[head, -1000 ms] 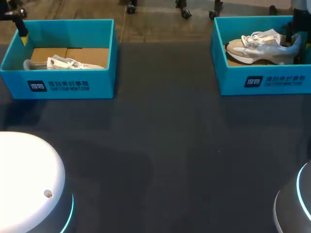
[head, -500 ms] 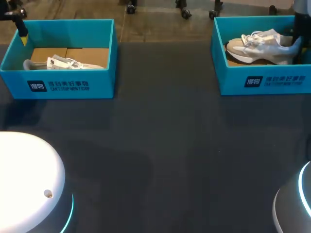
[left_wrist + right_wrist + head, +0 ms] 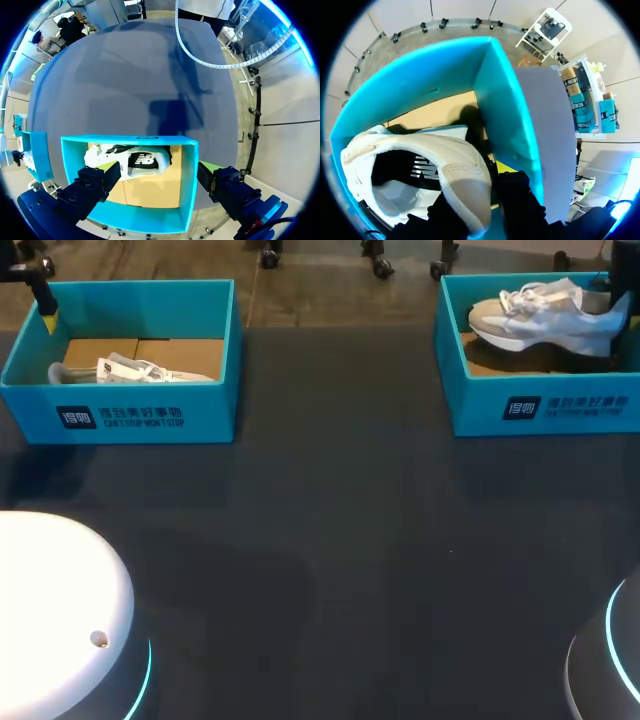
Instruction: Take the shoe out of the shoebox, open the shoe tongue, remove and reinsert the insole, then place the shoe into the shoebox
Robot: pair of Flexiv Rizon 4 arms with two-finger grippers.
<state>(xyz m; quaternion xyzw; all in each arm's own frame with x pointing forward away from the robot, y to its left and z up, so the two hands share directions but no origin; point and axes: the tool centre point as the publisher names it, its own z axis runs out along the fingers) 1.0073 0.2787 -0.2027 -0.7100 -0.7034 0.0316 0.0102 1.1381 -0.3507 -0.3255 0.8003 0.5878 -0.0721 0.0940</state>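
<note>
A white and beige shoe hangs tilted above the floor of the right blue shoebox, toe toward the middle of the table. My right gripper is at its heel. In the right wrist view that gripper is shut on the shoe's heel collar, with the shoe's opening beside it. My left gripper stands open above the left blue shoebox, in which a second white shoe lies. In the head view its black finger with a yellow tip shows at that box's far left corner.
The left shoebox with its shoe stands at the table's back left, the right box at the back right. Dark table surface stretches between and in front of them. Both arm bases sit at the near corners.
My right gripper closed on the shoe's heel and raised it; the shoe now sits higher in the right box, heel up. The left arm has not moved.
</note>
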